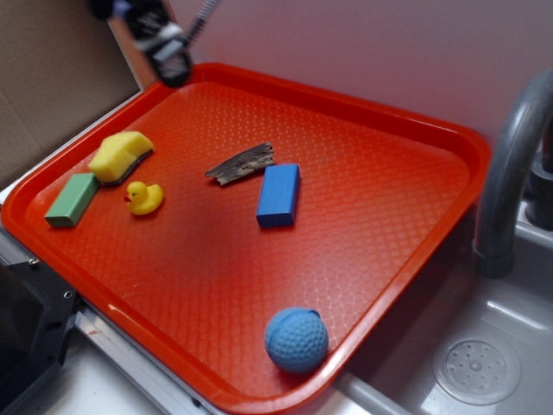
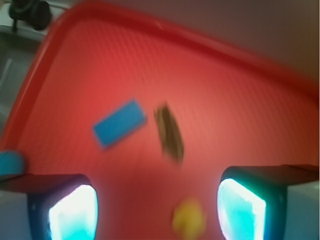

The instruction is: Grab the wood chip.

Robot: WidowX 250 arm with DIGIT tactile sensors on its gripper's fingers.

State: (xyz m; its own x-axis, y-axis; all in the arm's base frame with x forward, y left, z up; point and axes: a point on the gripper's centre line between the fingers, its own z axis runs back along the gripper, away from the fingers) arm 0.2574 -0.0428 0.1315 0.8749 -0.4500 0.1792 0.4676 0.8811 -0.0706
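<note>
The wood chip (image 1: 241,163) is a rough grey-brown sliver lying flat near the middle of the red tray (image 1: 371,173), just left of the blue block (image 1: 279,194). In the wrist view the wood chip (image 2: 169,132) lies ahead of the jaws, to the right of the blue block (image 2: 120,123). My gripper (image 1: 164,47) hovers high over the tray's left part, not far from the chip. In the wrist view the gripper (image 2: 157,210) is open and empty, its two fingers wide apart.
A yellow rubber duck (image 1: 144,197), a yellow sponge (image 1: 120,156) and a green block (image 1: 73,199) lie on the tray's left side. A blue ball (image 1: 296,339) sits at the tray's near edge. A grey faucet (image 1: 510,164) and sink drain (image 1: 476,370) are on the right.
</note>
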